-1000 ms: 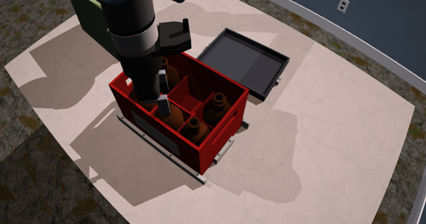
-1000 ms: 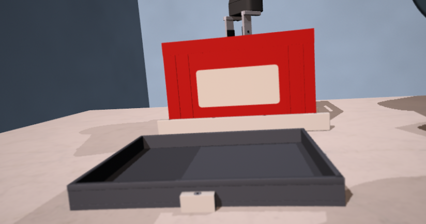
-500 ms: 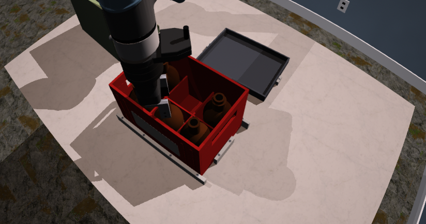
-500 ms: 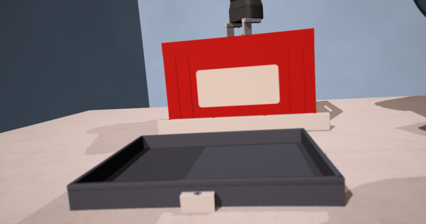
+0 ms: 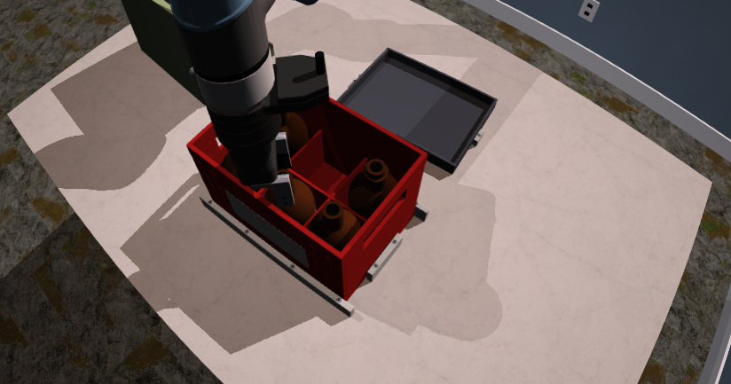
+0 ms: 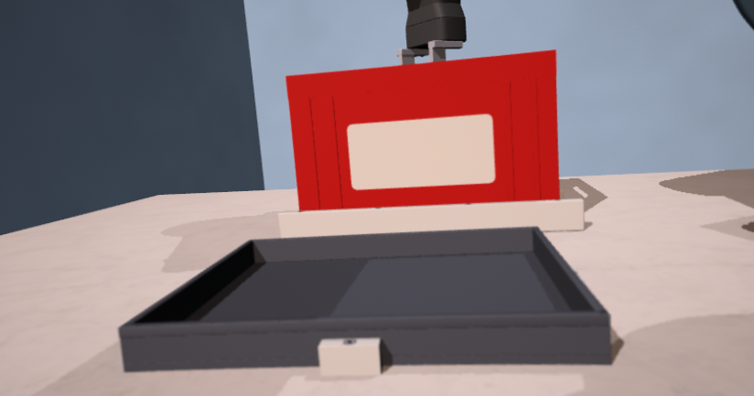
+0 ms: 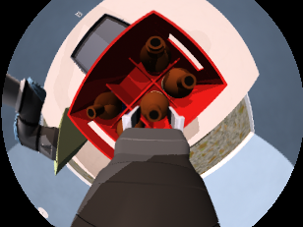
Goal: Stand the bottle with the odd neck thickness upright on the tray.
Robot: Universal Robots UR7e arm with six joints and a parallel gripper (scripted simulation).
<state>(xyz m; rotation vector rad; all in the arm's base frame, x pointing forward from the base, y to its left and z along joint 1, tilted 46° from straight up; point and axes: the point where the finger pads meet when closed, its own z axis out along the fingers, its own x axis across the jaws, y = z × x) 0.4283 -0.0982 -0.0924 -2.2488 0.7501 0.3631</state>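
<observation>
The red crate holds five brown bottles. My gripper is open, pointing down into the crate, its fingers on either side of the neck of the near-row middle bottle. At one end stand a tray-side bottle and a near-row bottle. At the other end stand a tray-side bottle and a mostly hidden bottle. The dark tray holds no bottle. I cannot tell which neck differs.
The tray-side middle compartment of the crate is empty. Pale strips lie along the crate's base, and a small block sits at the tray's outer edge. A green panel stands beyond the crate's far end.
</observation>
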